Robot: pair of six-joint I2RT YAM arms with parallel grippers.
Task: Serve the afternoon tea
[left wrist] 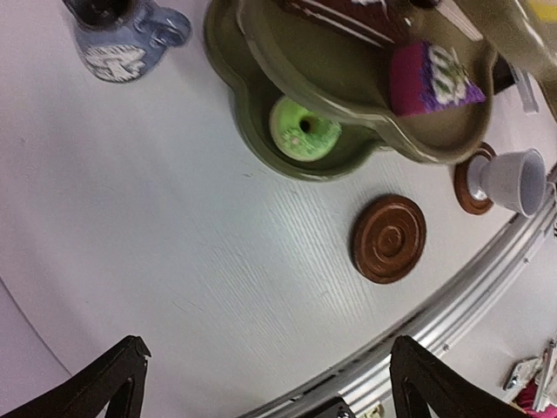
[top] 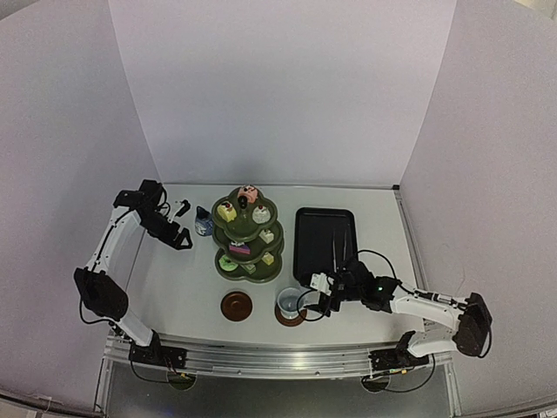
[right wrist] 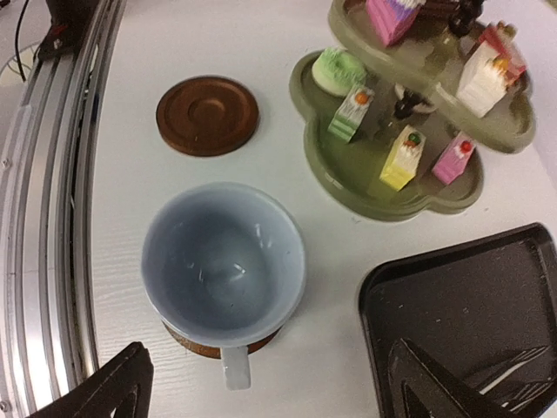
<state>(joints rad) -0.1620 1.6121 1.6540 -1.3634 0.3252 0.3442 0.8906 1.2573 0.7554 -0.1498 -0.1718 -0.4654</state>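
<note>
The dark green three-tier stand [top: 248, 235] holds several small cakes, among them a green one [left wrist: 303, 131] and a purple one [left wrist: 431, 78]. The white mug [right wrist: 224, 261] stands empty on a brown coaster [right wrist: 204, 347], its handle pointing at my right gripper [right wrist: 268, 348]. That gripper is open, its fingers apart from the handle and the mug. The second coaster [top: 236, 306] lies bare to the left. A blue-and-white pot [top: 204, 223] sits left of the stand. My left gripper [top: 178, 239] hangs open and empty beside the pot.
A black tray [top: 324, 225] lies right of the stand with metal tongs [top: 338, 248] on it. An aluminium rail [top: 261, 353] runs along the near table edge. White walls close in the back and both sides.
</note>
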